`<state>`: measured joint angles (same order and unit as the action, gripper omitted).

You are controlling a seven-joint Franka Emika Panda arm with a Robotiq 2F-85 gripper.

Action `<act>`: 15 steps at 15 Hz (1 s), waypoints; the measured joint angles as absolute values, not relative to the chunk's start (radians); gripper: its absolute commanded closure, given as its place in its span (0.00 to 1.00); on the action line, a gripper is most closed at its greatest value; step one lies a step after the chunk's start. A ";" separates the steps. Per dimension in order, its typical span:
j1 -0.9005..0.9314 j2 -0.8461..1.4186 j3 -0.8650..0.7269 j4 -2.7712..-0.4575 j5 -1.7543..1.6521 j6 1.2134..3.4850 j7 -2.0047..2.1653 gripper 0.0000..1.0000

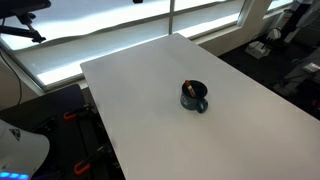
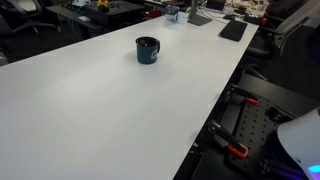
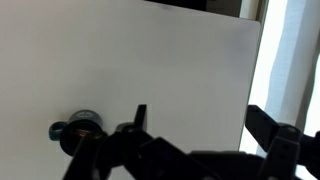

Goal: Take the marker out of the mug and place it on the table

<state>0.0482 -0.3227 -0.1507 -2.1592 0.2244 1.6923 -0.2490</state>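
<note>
White tabletop (image 1: 140, 110) fills both exterior views, smooth and plain. Bright window panels (image 1: 100, 35) run along the upper left in an exterior view, and cluttered desks (image 2: 200, 14) line the top edge of a dim room in an exterior view. I see a mug (image 1: 194, 97), dark and glossy, standing upright right of centre. One marker (image 1: 188, 89) is inside it, its orange-red end showing at the rim. In the wrist view the mug sits lower left. My one gripper (image 3: 200, 122) spans the bottom edge, jaws spread wide, holding nothing.

No readable text, labels or numbers.
</note>
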 measured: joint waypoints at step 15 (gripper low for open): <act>-0.020 -0.289 -0.164 -2.113 0.227 1.681 -0.245 0.00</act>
<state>-0.0204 -0.2889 -0.1638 -2.1126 0.2269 1.6809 -0.2451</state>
